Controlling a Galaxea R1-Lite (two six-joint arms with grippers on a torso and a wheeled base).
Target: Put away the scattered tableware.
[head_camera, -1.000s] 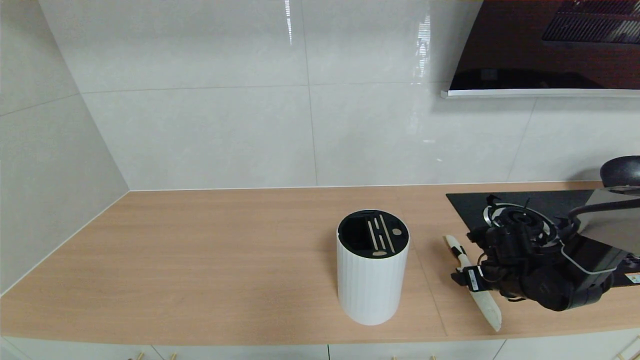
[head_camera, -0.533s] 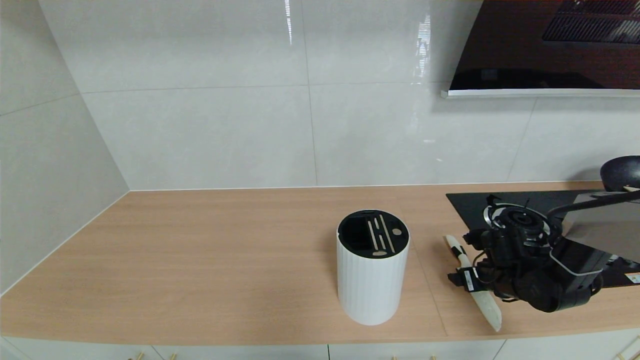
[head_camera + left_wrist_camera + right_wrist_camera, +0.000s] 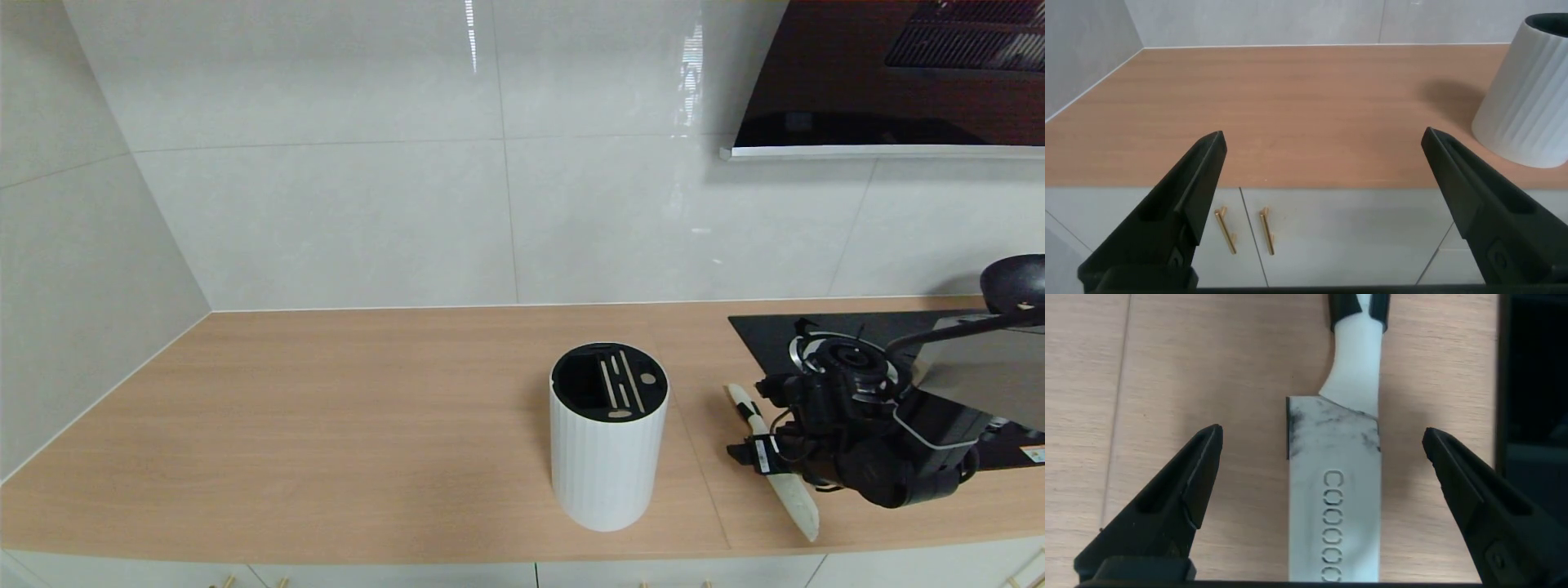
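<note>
Right end effector (image 3: 1321, 461) spread over flat white marbled knife (image 3: 1336, 506) on woodgrain counter (image 3: 1208, 359)

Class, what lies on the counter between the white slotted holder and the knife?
Nothing: in the head view, bare wooden counter separates the white holder from the knife.

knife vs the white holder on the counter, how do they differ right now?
Pose: the holder stands upright; the knife lies flat.
Shape: the holder is a ribbed cylinder with a black slotted top; the knife is long and thin.
Access: the holder stands free; the knife lies under the open right hand.
Both are mainly white and rest on the wooden counter.
</note>
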